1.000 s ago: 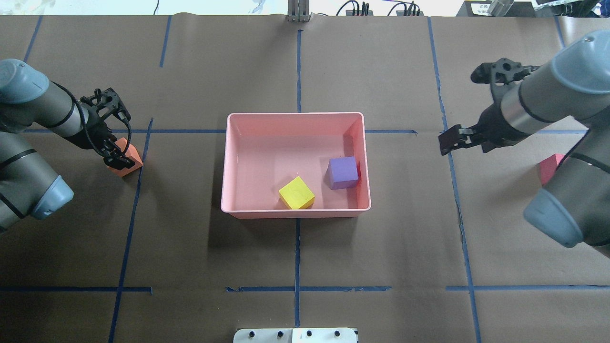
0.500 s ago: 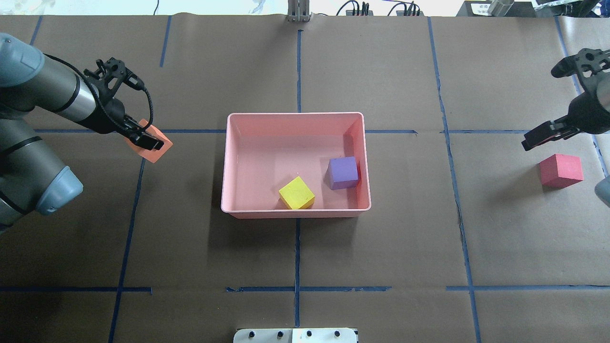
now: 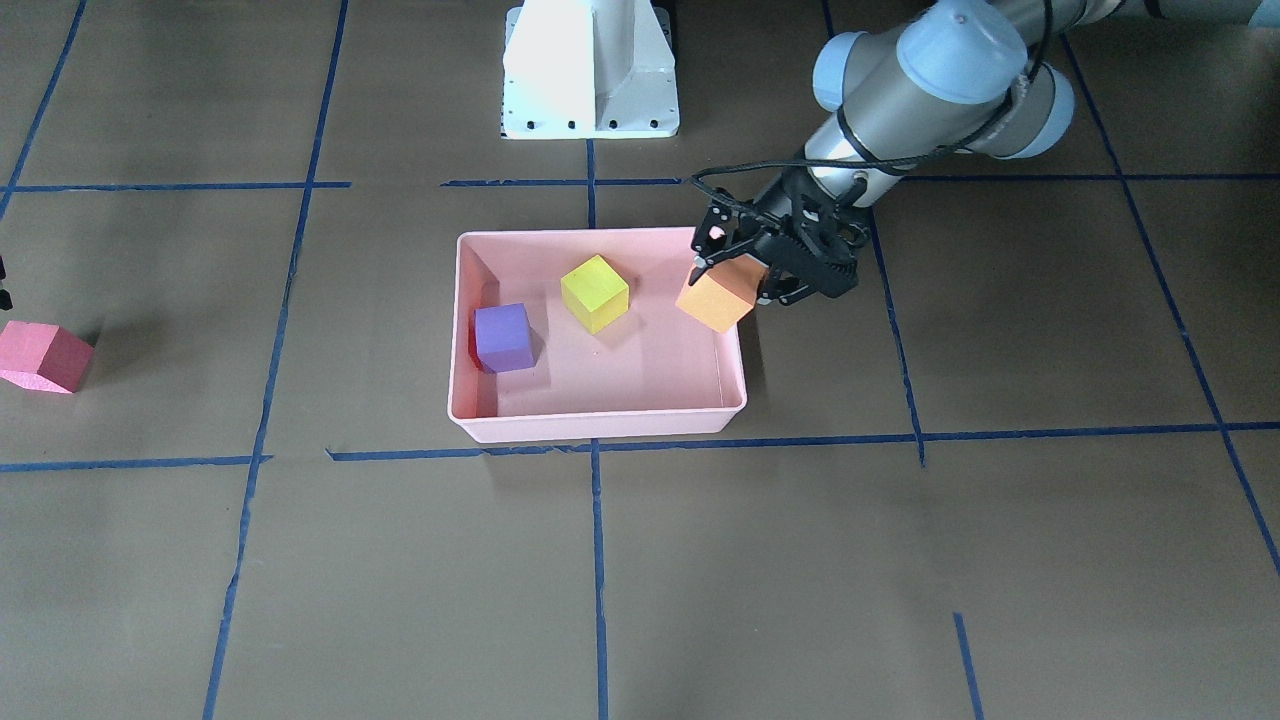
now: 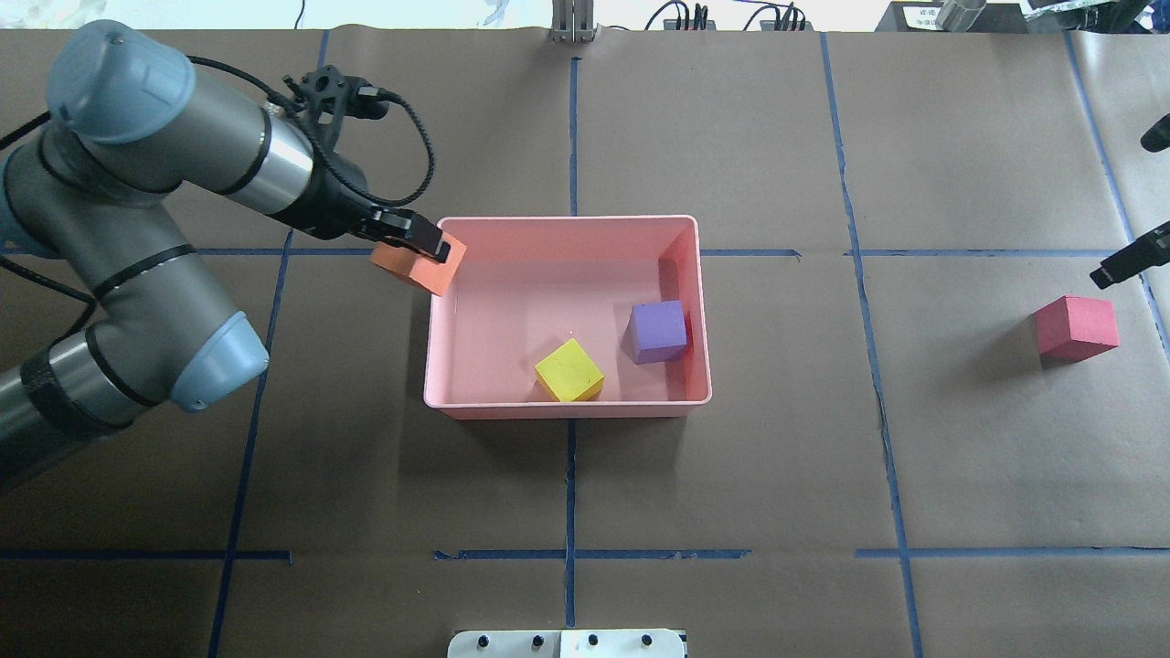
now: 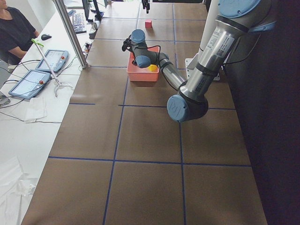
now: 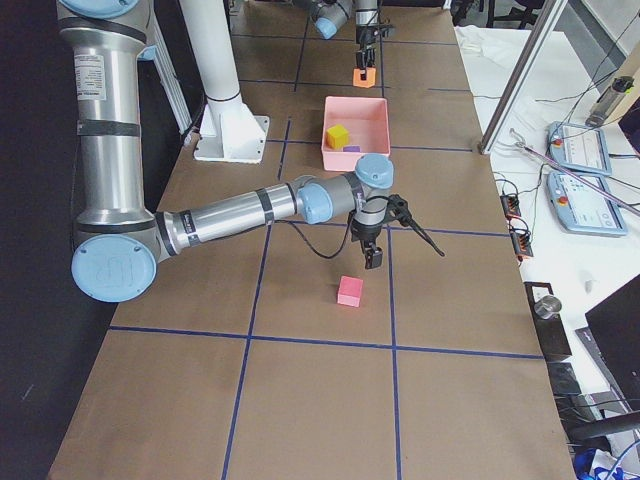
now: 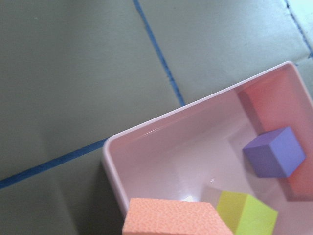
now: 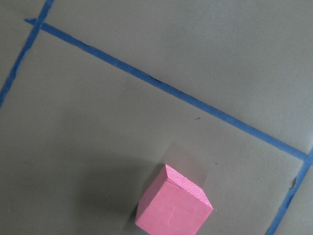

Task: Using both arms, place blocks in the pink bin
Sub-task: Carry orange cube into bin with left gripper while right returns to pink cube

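The pink bin (image 4: 567,408) sits mid-table and holds a yellow-green block (image 4: 569,370) and a purple block (image 4: 658,332). My left gripper (image 4: 430,251) is shut on the orange block (image 4: 416,268) and holds it raised over the bin's left rim; the front-facing view shows it there too (image 3: 716,296). The left wrist view shows the orange block (image 7: 176,218) above the bin's corner (image 7: 112,147). The pink-red block (image 4: 1076,327) lies on the table far right. My right gripper (image 4: 1129,263) is at the view's edge just beyond it; it is open.
Blue tape lines cross the brown paper table cover. A white pedestal (image 3: 590,70) stands at the robot side. A desk with tablets (image 5: 40,70) and a person runs along the far side of the table.
My left gripper lifted the orange block off the table at the left and carried it right to the bin's left rim. My right arm swung right, uncovering the pink-red block.
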`<state>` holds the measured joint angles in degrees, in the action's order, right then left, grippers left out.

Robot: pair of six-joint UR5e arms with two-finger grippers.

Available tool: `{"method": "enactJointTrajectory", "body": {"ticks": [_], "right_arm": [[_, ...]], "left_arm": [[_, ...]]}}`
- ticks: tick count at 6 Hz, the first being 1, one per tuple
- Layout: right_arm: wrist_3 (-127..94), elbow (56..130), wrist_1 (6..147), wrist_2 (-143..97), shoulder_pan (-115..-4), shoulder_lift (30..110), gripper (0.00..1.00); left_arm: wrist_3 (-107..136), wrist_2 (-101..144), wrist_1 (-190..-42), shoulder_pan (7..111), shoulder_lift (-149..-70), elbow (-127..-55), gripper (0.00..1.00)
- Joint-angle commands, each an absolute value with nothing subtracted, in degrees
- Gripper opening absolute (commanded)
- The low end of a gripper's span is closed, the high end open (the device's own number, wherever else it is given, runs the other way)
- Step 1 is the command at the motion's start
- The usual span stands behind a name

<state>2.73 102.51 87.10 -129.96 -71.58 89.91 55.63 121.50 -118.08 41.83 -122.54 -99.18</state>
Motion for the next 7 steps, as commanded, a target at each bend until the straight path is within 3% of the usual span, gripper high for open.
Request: {"method": "enactJointTrajectory", "body": {"ticks": [1, 3, 7], "right_arm": [[3.7, 98.38, 86.84, -130.08, -71.89, 90.87, 1.0], [-9.77, 95.11, 85.53, -131.22, -71.81, 90.53, 1.0], [-33.53, 90.73, 73.0, -131.48, -67.87, 90.53, 1.0]], "left_arm": [[58.19, 112.62, -118.04, 35.1, -123.93, -98.44, 0.47], [57.75, 111.11, -118.56, 34.54, -123.84, -96.95, 1.0], [57.3, 111.01, -118.48, 34.28, -123.93, -97.03, 1.0]]}}
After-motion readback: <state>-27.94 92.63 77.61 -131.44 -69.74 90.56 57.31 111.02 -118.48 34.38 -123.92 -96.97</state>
